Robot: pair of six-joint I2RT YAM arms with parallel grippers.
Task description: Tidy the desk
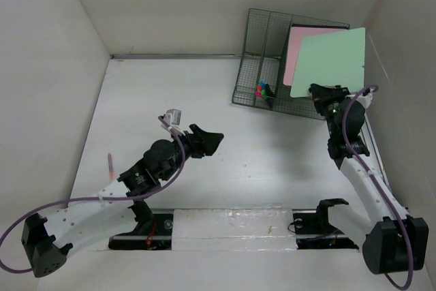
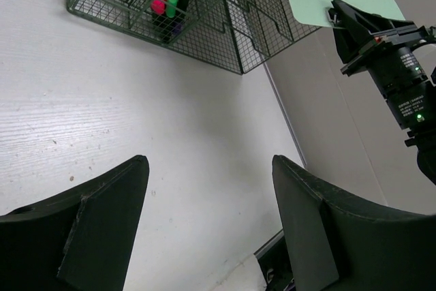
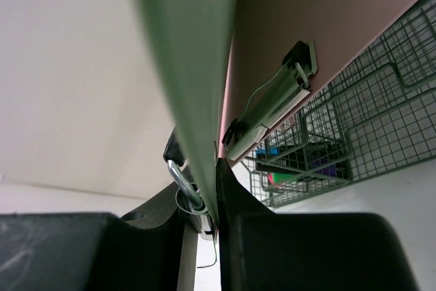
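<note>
green clipboard (image 3: 187,66) blurred, pink clipboard (image 1: 293,49) half-covered

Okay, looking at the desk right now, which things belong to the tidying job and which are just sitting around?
In the job:
- desk
- green clipboard, clamped in the right gripper
- wire rack, with the green clipboard held at it

Just sitting:
- pink clipboard, already in the rack
- markers, already in the rack
- left gripper, open, holding nothing
</note>
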